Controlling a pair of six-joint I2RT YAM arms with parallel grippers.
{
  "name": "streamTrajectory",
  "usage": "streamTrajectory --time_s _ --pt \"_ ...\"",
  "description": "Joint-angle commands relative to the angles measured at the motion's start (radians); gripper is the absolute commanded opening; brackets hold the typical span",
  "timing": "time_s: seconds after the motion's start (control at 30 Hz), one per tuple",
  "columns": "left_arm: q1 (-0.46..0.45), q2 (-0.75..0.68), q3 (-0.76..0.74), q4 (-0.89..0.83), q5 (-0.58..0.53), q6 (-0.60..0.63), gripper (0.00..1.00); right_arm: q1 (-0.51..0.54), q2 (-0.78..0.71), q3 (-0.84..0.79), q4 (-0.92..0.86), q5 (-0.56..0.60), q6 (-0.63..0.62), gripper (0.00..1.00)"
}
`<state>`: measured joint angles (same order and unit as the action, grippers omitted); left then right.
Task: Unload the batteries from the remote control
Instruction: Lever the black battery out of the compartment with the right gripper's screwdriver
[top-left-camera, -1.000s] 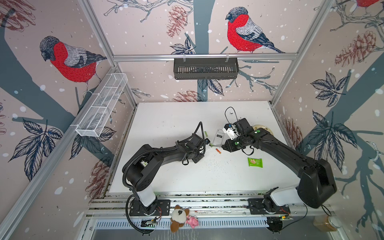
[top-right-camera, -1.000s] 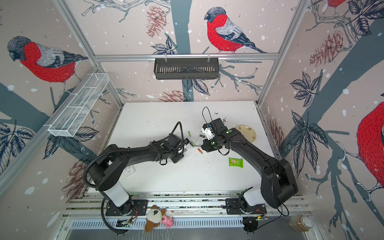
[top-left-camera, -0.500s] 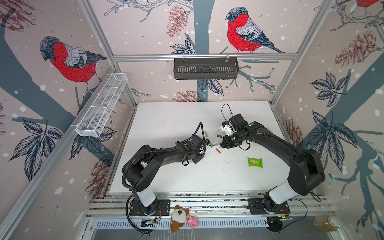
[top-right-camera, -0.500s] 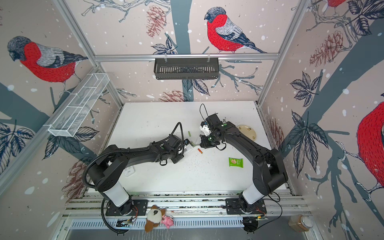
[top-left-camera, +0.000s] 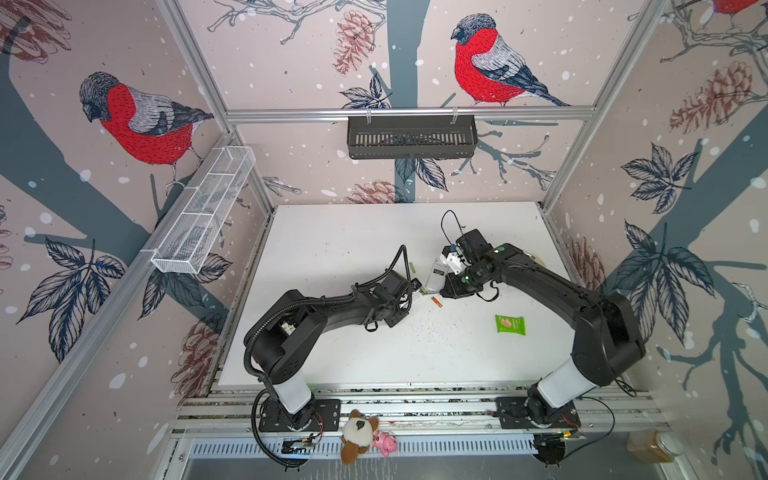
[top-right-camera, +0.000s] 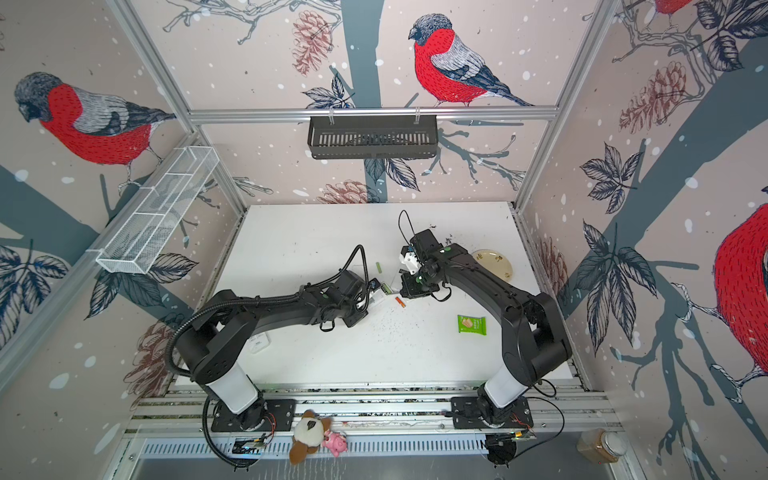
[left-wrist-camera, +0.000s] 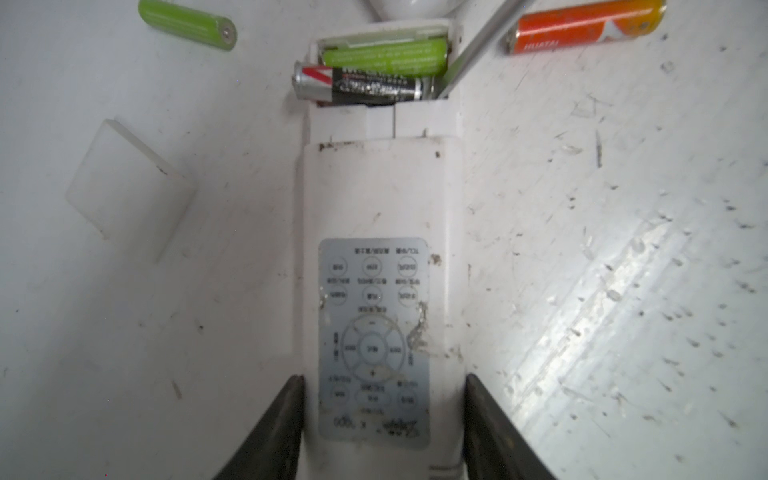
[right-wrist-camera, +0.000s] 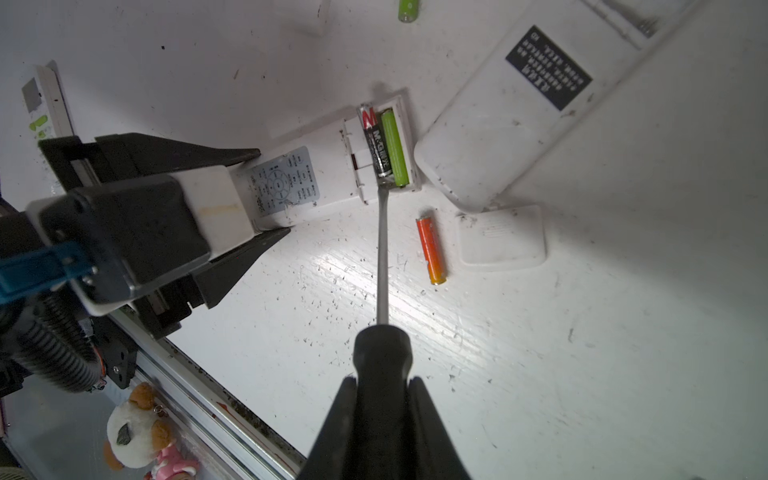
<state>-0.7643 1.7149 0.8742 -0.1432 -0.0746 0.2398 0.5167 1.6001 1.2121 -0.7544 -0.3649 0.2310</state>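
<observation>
right tool (right-wrist-camera: 382, 380) clamped on screwdriver (right-wrist-camera: 382, 353), has swung in; tip now at black battery (right-wrist-camera: 376, 145) end. left tool (left-wrist-camera: 383, 377) pinches remote (left-wrist-camera: 380, 187). pry looks next; green battery (right-wrist-camera: 394, 147) also inside.

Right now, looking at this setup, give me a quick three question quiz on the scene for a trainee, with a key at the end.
1. True or false: the remote in the left gripper holds no batteries.
2. What does the right gripper hold? A) a spoon B) a screwdriver C) tweezers
3. How many batteries lie loose on the table, outside the remote?
Key:
1. False: a green battery and a black battery sit in its open compartment.
2. B, with its tip at the black battery's end.
3. Two: an orange battery and a second green battery.
</observation>
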Motion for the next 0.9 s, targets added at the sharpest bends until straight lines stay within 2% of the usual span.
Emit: streamTrajectory --time_s 0.0,0.23,0.57,0.87 --pt "-0.002 0.020 -0.012 -0.176 -0.014 0.031 0.02 0.001 0.000 0.018 -0.015 0.014 -0.016 0.01" --pt "-0.003 0.018 -0.017 -0.173 -0.019 0.026 0.02 -0.006 -0.017 0.037 -0.069 0.017 -0.019 0.01" --pt "-0.007 0.014 -0.019 -0.173 -0.022 0.027 0.02 0.013 0.052 0.102 -0.066 0.006 -0.023 0.01" --pt "-0.007 0.017 -0.015 -0.169 -0.024 0.026 0.02 0.011 0.067 0.087 -0.084 0.020 -0.028 0.01"
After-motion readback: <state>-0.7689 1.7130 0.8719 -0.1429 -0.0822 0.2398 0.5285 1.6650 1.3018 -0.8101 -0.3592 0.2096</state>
